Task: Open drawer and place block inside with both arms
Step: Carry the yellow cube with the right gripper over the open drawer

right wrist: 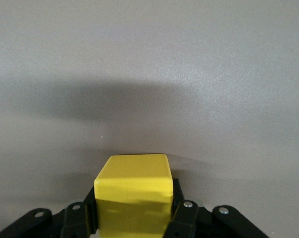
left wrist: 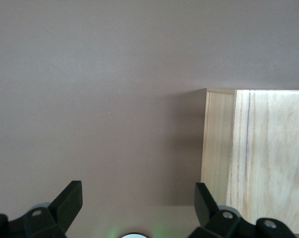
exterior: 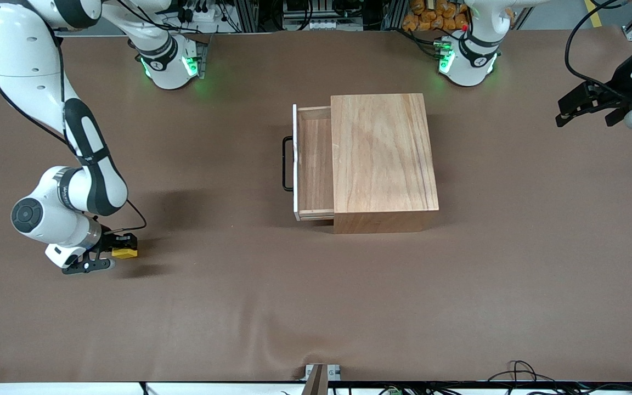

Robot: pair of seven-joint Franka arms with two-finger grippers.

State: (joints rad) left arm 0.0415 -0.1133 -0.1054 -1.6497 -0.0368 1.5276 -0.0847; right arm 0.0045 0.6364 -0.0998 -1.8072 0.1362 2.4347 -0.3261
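The yellow block (exterior: 125, 253) (right wrist: 133, 193) sits low at the table, toward the right arm's end, nearer to the front camera than the wooden box. My right gripper (exterior: 113, 251) (right wrist: 134, 210) is shut on it, a finger pressed to each side. The drawer (exterior: 314, 163) stands pulled out of the wooden box (exterior: 383, 156), its tray empty, its black wire handle (exterior: 286, 163) facing the right arm's end. My left gripper (exterior: 587, 108) (left wrist: 137, 201) hangs open with nothing between its fingers, over the table at the left arm's end; a corner of the box (left wrist: 261, 153) shows in its view.
The brown table cover (exterior: 316, 296) spreads wide between the block and the drawer. The arms' green-lit bases (exterior: 170, 65) (exterior: 467, 60) stand at the table's edge farthest from the front camera. Cables (exterior: 519, 372) lie along the nearest edge.
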